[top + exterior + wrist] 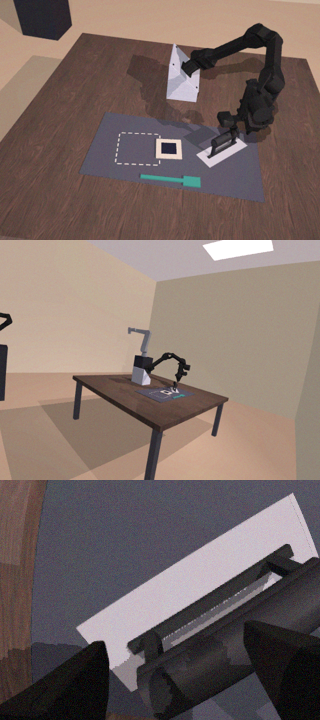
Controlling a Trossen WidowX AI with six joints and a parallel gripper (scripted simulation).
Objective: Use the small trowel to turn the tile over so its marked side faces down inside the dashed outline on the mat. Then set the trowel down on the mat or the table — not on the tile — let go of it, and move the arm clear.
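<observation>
The tile [169,148] [166,392] lies flat, its dark square mark facing up. It sits mostly right of the dashed outline [154,164], its left edge at the outline's right side. The trowel, with a white blade [211,160] [185,585] and a dark raised handle [219,139] [210,665], lies on the mat [98,160] right of the tile. My gripper [240,130] [176,643] is open, low over the trowel's far right end. In the wrist view the handle's end shows between the fingers, with the right fingertip overlapping the handle; contact cannot be told.
A teal spatula-shaped tool [191,181] [178,396] lies along the mat's front edge, below the tile and outline. A pale wedge-shaped base [180,87] [140,375] stands behind the mat on the wooden table [77,206], beneath the arm's root.
</observation>
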